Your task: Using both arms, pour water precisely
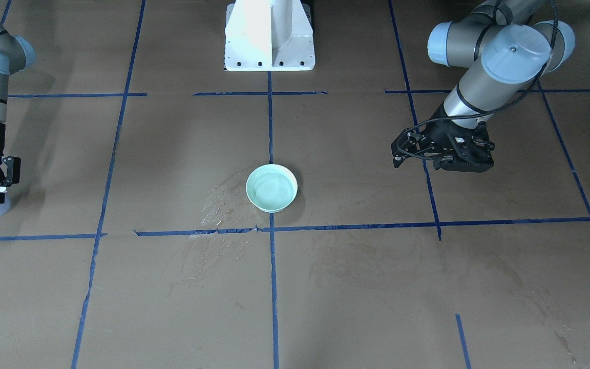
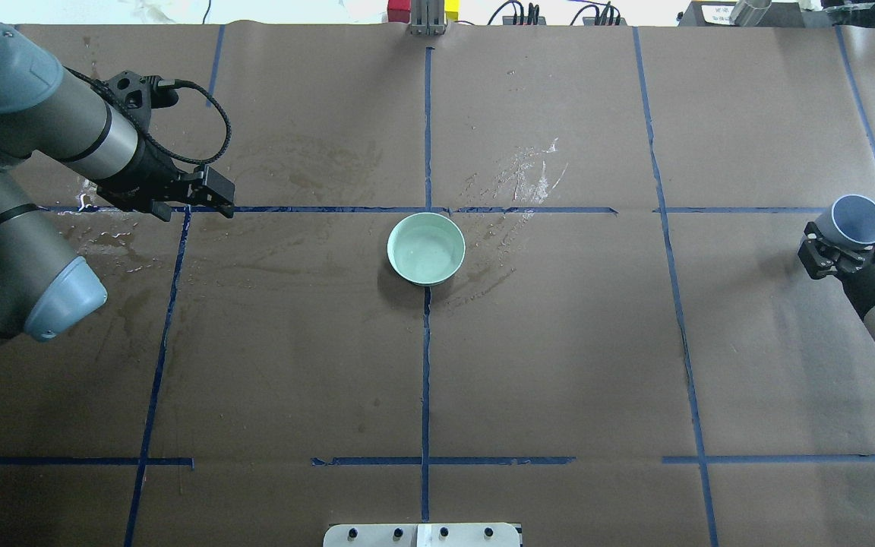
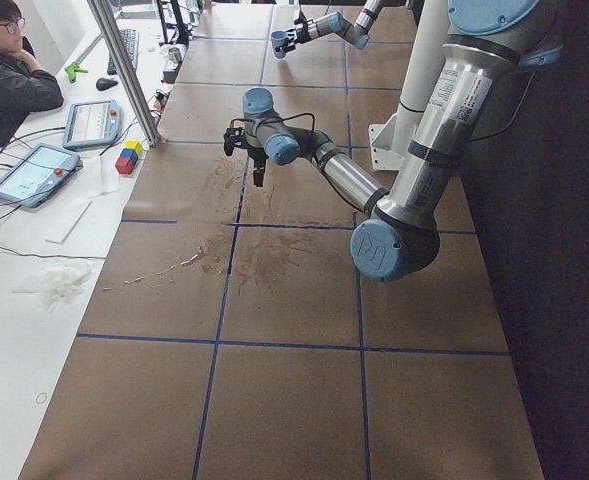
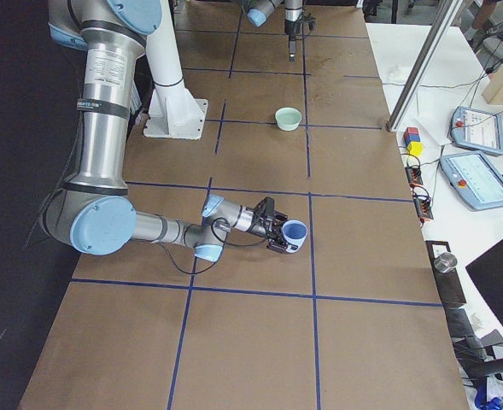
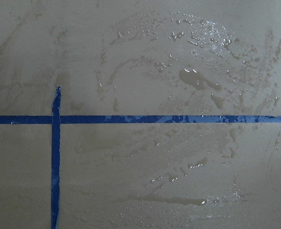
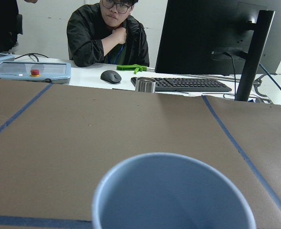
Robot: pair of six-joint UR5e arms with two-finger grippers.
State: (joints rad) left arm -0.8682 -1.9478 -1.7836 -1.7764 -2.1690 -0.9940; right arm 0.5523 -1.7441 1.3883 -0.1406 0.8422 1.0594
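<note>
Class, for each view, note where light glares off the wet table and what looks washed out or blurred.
Overhead: spilled droplets glint white beyond the bowl. Front-facing: the pedestal is washed out. Left wrist: puddles show sharp highlights. Right wrist: the near cup looks soft; the desk behind is crisper.

your overhead view looks forward and down on the table (image 2: 559, 365) from behind the white pedestal (image 2: 422, 534); the front-facing one faces back steeply from across it, both sharing the pale green bowl (image 2: 426, 248). two side views look along the table from its ends. the left wrist camera sits close above blue tape (image 5: 130, 119); the right one looks level over a blue cup (image 6: 173, 191).
</note>
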